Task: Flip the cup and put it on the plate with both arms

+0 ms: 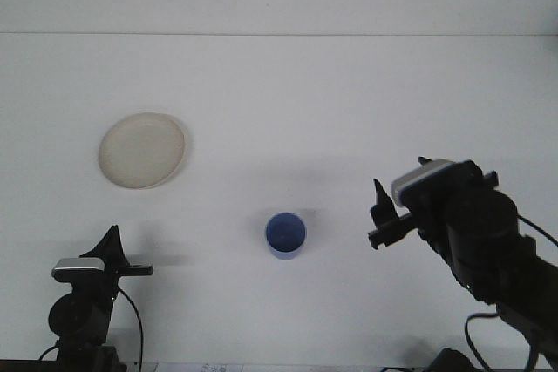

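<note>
Blue cup (285,235) stands upright, mouth up, on the white table (349,102), well apart from the plate (142,150). Right gripper (381,215) beside it, fingers spread, empty. Left gripper (118,254): nearly shut.

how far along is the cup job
Flip looks done: the blue cup stands mouth up on the table, free of both claws. Right claw sits off to its right; left claw waits low. Left to do: carry the cup to the empty plate.
</note>
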